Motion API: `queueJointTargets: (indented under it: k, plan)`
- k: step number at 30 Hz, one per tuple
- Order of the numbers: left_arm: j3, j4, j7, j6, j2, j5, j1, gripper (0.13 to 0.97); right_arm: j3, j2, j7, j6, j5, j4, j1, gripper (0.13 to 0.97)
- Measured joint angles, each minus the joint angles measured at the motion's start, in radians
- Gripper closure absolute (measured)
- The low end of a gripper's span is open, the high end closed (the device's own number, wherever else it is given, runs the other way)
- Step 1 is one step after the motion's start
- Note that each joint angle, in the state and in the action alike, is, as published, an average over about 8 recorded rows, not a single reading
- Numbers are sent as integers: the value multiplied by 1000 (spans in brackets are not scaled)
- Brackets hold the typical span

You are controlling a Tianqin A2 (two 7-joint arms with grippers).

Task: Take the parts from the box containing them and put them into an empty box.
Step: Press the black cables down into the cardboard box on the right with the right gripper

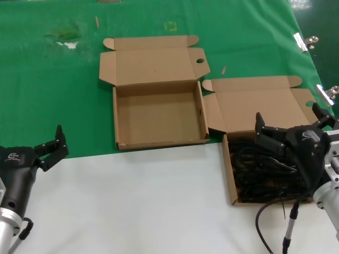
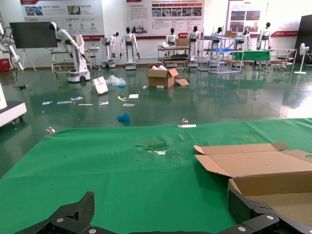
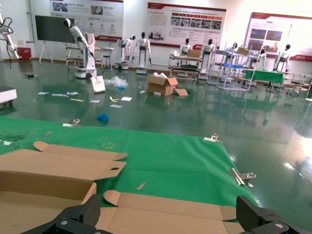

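Cords [image 1: 259, 172] in unmarked right box [image 1: 229, 174]

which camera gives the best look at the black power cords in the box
The head view: the black power cords lie piled in the right cardboard box, partly behind the right gripper. Neither wrist view shows the cords, only box flaps.

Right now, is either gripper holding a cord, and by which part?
Nothing is held. The right gripper hangs open above the box of black power cords; the left gripper waits open at the table's left, away from the empty box.
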Motion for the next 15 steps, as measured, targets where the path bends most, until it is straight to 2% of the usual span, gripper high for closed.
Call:
queueJointTargets:
  k: [7, 15]
  plan:
    - [0, 0, 0, 0, 0, 0, 0, 159, 0, 0, 0, 0, 0, 0, 0, 129]
    - [0, 0, 0, 0, 0, 0, 0, 255, -30, 47, 6, 19, 10, 22, -18, 129]
